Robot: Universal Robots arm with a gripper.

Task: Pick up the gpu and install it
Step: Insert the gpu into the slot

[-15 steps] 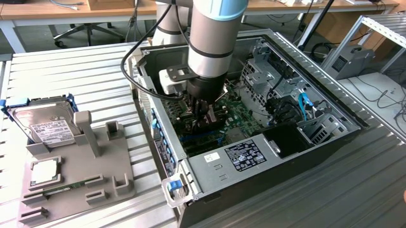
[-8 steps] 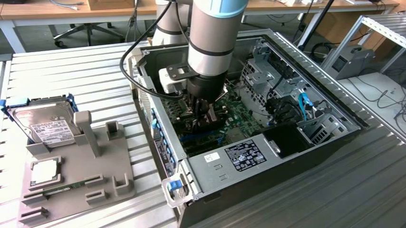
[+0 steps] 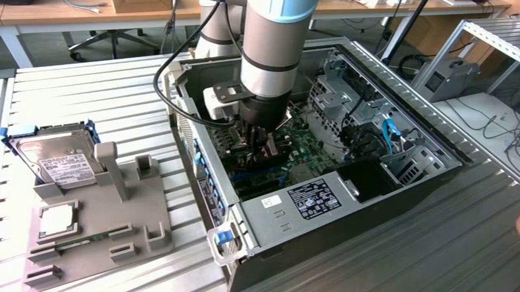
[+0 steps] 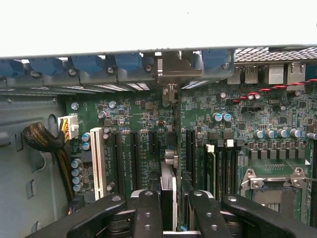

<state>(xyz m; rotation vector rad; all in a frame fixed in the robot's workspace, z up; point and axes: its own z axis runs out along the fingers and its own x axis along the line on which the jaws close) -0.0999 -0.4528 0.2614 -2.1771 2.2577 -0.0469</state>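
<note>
STEP: seating | HOLD: our tool (image 4: 167,208) is clamped partway on the gpu (image 4: 168,186), held edge-on so it meets its motherboard (image 4: 143,119) slot | SITE: open case (image 3: 422,131), bench middle.

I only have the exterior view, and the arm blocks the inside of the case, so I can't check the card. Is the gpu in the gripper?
Observer: Yes. In the wrist view the gpu stands on edge between the fingers of the gripper, above the motherboard.
Operator: Where is its bracket end?
Observer: The silver bracket reaches the case's rear wall, between the blue latches.
</note>
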